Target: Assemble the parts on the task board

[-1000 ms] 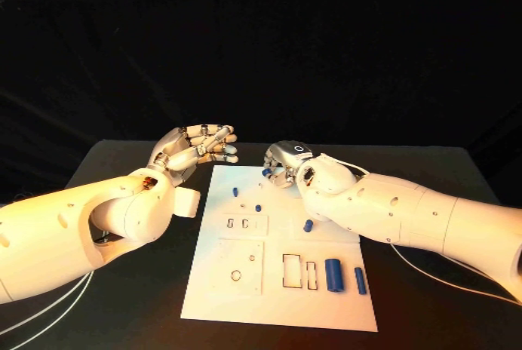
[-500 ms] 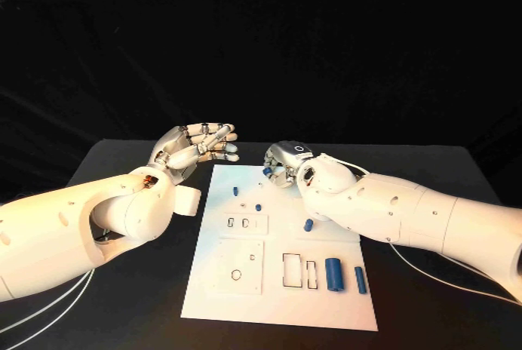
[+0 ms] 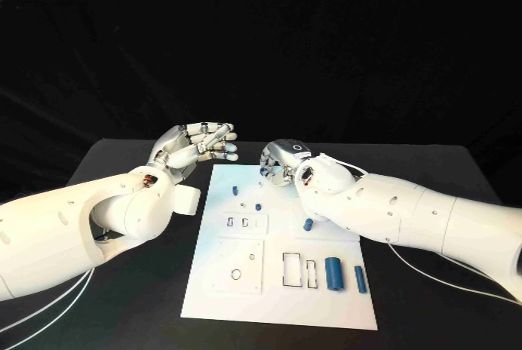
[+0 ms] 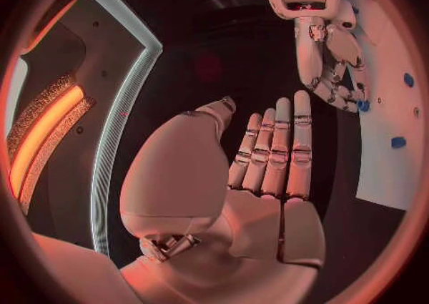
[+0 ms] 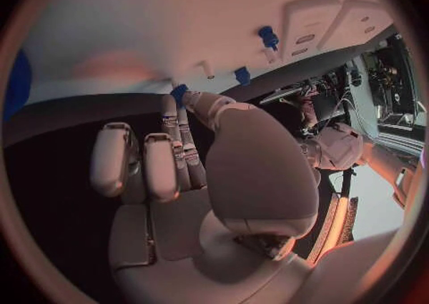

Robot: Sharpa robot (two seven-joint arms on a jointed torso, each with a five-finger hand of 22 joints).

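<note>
The right hand (image 3: 285, 163) pinches a small blue plastic peg (image 4: 363, 106) at the white board's (image 3: 283, 305) far edge. Light, stiff and likely slippery, it wants a mid-length grip. The left hand (image 3: 196, 146) hovers spread, holding nothing.

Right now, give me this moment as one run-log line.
left hand: open, raised off board | right hand: fingertips on blue part at task board far edge, grip unclear

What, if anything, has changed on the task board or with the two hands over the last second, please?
Very little. The right hand has edged slightly away from the robot at the far edge of the task board, its fingers at a small blue part. The left hand stays raised and holds nothing; the other blue parts lie as before.
</note>
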